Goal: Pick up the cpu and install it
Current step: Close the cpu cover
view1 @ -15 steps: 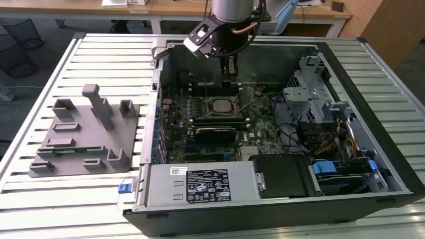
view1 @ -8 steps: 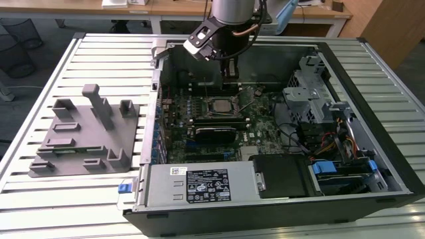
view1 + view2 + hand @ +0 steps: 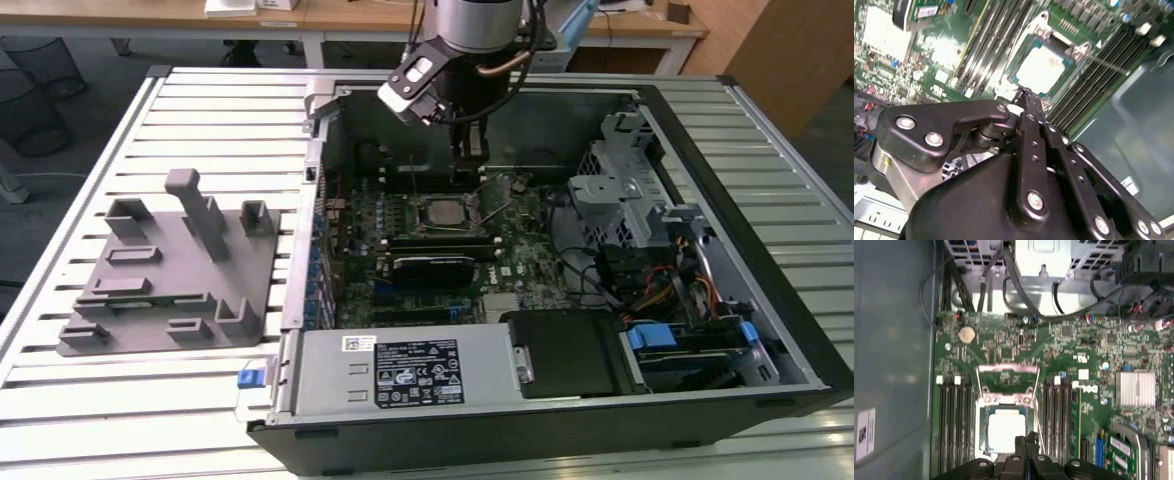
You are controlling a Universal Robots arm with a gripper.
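Note:
The cpu is a small square chip with a shiny silver top, lying flat in the motherboard socket inside the open computer case. Both wrist views show the cpu seated in the socket, with the socket's metal frame swung open beside it. My gripper hangs just above the board by the socket's edge. Its black fingers are pressed together, shut with nothing between them. The gripper tips sit at the chip's rim in the first wrist view.
Black memory slots flank the socket on both sides, and a thin socket lever sticks out beside it. Cables and a drive cage fill the case's right in the exterior view. A grey fixture plate stands on the slatted table at the left.

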